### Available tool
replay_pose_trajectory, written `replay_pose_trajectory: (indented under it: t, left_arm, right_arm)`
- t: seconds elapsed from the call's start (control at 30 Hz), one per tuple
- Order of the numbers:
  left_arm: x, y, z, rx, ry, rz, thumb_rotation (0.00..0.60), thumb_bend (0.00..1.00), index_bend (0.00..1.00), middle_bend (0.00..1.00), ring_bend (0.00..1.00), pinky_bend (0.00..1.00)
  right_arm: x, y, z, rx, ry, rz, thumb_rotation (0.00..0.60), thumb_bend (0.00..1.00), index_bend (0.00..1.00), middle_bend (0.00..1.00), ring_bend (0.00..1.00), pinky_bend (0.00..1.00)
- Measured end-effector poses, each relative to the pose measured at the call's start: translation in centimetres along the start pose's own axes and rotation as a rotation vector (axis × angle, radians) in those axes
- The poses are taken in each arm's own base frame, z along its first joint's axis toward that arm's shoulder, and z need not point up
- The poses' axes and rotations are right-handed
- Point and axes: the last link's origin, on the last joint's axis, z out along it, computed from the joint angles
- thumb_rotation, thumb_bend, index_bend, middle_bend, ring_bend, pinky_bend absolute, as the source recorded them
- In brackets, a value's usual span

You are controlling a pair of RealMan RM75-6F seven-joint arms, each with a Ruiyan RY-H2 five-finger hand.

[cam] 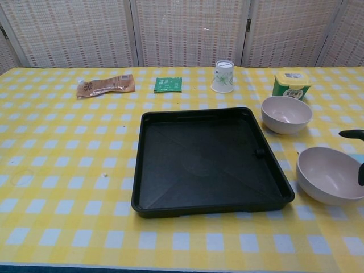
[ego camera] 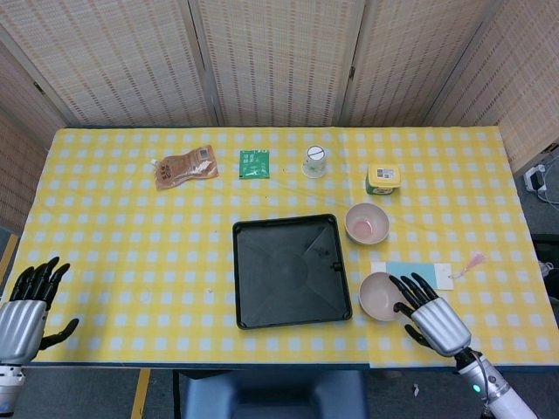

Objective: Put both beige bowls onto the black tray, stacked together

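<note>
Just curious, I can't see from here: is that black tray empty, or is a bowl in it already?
Empty. The tray shows only its bare black floor; both bowls sit on the cloth beside it.

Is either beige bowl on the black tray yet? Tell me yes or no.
No: both the far bowl and the near bowl sit on the tablecloth, right of the black tray.
</note>
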Motion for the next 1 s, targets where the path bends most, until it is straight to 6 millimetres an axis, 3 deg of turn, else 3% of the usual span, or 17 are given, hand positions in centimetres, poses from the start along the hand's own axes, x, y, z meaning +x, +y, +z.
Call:
replay_pose_trajectory:
  t: [0.37, 0.63, 1.0]
  left_arm:
    - [0.1, -0.2, 0.1, -0.003, -0.005, -0.012, 0.6, 0.27, 0.0, 0.0, 0.0, 0.05]
    - [0.2, -0.3, 0.1, -0.002, -0.008, -0.02, 0.6, 0.27, 0.0, 0.0, 0.0, 0.05]
    - [0.1, -0.4, 0.3, 0.007, -0.019, -0.028, 0.6, 0.27, 0.0, 0.0, 0.0, 0.05]
  right_arm:
    - [-1.2, -0.1, 2.3, -0.006, -0.026, 0.001, 0.6, 0.39, 0.53, 0.0, 0.0, 0.0]
    - [-1.7, -0.4, 3.4, -0.006, -0.023, -0.004, 0.6, 0.49, 0.62, 0.0, 0.0, 0.0]
    - [1.2, -1.0, 3.1, 0.019, 0.093, -0.003, 0.6, 0.49, 0.63, 0.0, 0.0, 0.0]
